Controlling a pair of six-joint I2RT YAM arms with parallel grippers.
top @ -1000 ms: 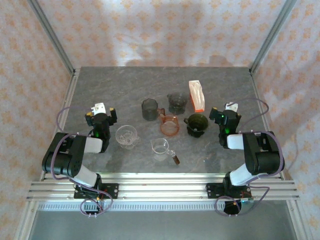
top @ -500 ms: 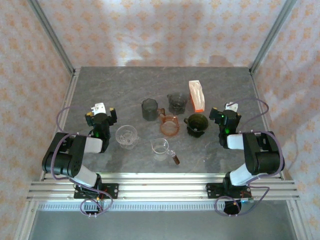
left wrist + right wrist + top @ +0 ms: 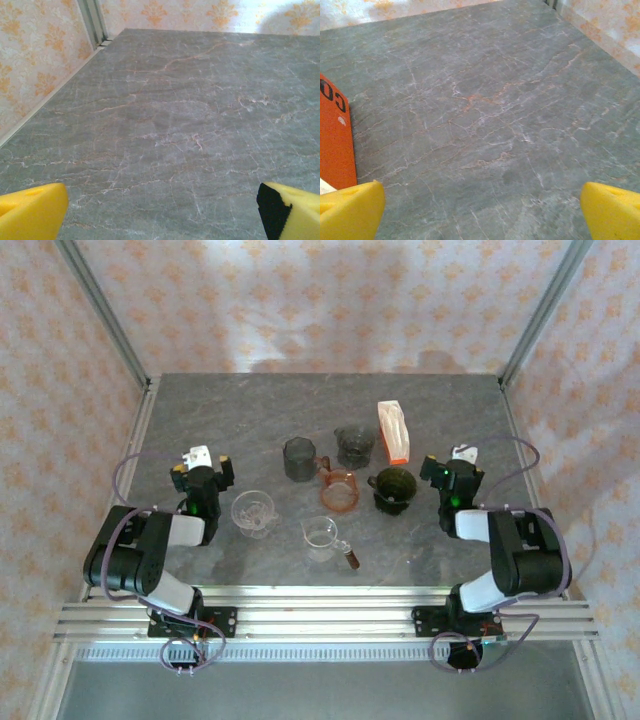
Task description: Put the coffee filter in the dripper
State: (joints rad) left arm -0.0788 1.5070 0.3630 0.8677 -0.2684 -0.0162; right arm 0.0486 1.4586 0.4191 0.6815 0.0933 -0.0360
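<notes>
An orange filter box (image 3: 393,432) stands at the back right of the table, pale paper showing at its top; no loose coffee filter is visible. Several drippers and cups sit mid-table: dark grey (image 3: 298,458), smoky (image 3: 354,445), orange (image 3: 339,490), dark green (image 3: 392,487) and clear (image 3: 254,512). My left gripper (image 3: 203,464) hovers at the left, open, yellow fingertips (image 3: 32,212) wide apart over bare stone. The right gripper (image 3: 451,464) sits open at the right, close beside the dark green dripper. Its fingertips (image 3: 615,210) hold nothing, and the box's orange side (image 3: 335,140) is at the left.
A clear measuring cup (image 3: 321,532) with a brown-ended handle sits near the front centre. Metal frame posts (image 3: 105,315) and patterned curtain walls close in the grey stone table (image 3: 250,405). The aluminium rail (image 3: 320,615) runs along the near edge.
</notes>
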